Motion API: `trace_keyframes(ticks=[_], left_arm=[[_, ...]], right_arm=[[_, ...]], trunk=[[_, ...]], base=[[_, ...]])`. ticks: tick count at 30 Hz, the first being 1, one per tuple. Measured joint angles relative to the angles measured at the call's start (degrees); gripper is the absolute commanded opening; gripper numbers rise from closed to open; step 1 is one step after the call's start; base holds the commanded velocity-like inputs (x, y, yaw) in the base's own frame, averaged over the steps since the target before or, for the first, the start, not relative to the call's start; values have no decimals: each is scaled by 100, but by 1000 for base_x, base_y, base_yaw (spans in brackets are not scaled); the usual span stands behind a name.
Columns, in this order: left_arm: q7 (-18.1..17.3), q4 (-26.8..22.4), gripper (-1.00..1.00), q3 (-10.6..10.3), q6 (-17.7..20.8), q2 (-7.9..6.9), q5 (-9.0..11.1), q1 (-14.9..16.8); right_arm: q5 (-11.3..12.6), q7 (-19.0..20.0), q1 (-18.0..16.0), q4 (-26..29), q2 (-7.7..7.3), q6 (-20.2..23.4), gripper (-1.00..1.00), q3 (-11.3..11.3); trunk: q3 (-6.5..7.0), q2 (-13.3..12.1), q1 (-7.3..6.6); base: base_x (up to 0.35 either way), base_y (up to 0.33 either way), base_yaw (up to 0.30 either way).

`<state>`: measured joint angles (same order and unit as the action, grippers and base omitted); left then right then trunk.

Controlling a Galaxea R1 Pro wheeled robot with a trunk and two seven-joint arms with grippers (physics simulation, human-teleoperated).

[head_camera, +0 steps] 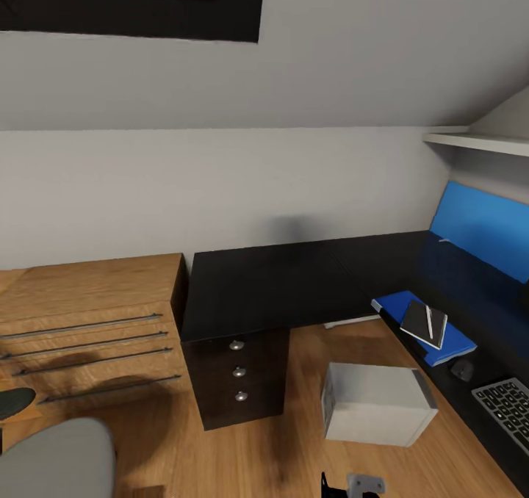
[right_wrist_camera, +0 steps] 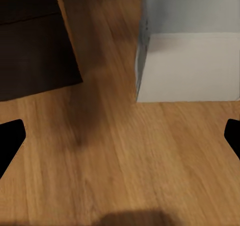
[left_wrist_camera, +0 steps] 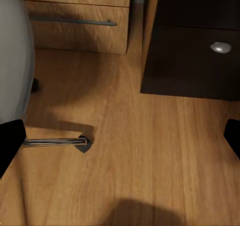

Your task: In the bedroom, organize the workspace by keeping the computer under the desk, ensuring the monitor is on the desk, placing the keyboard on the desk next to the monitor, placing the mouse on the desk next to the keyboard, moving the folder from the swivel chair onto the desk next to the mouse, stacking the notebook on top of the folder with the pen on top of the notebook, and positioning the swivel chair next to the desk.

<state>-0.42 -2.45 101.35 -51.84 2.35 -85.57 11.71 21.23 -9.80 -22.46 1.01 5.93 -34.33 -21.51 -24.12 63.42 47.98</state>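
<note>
**A:** Where do things stand?

**B:** In the head view the folder (head_camera: 455, 347) lies on the desk (head_camera: 272, 285), with the notebook (head_camera: 419, 320) on it and the pen (head_camera: 430, 322) on the notebook. The mouse (head_camera: 463, 369) sits just beside the folder and the keyboard (head_camera: 507, 402) just past the mouse. A blue panel stands behind them. The computer (head_camera: 378, 402) is on the floor by the desk's right wing, and looks to me to be out in the open rather than under it.

**A:** And the chair?

**B:** The chair (head_camera: 55, 457) is at the lower left, in front of the cabinet (head_camera: 88, 314), apart from the desk. I judge it to be the step in hand.

**A:** The pincers?

**B:** The left gripper (left_wrist_camera: 120, 141) is spread wide over bare floor, empty, with the chair's seat and a chrome leg (left_wrist_camera: 50, 142) close by. The right gripper (right_wrist_camera: 120, 141) is equally wide and empty, near the computer.

**A:** How to do it well?

**B:** Push low and slow on the seat edge or armrest. Casters roll freely, so steer the chair towards the drawers (head_camera: 236, 373) without knocking the computer.

**A:** Counts?

**B:** One each of desk, monitor, keyboard, mouse, folder, notebook, pen, computer and chair. There are three knobs on the drawers and four bar handles on the cabinet.
</note>
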Motion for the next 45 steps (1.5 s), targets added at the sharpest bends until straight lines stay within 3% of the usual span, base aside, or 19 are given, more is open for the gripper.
trace_keyframes(ticks=[10, 24, 45], left_arm=[[21, 0, 100, 12, -123, -9, -114, -33], [48, -1, 100, 23, 409, -5, -111, -34], [57, -2, 100, 25, 453, -13, -101, -33]], right_arm=[[-12, 6, 2, -12, 7, -23, 100, -4], [-42, 13, 3, -102, 13, -20, 100, -13], [-43, 24, 6, -107, 8, -22, 100, -13]], trunk=[[7, 0, 0], [7, 0, 0], [-30, 0, 0]], base=[[0, 0, 270], [0, 0, 280], [0, 0, 242]])
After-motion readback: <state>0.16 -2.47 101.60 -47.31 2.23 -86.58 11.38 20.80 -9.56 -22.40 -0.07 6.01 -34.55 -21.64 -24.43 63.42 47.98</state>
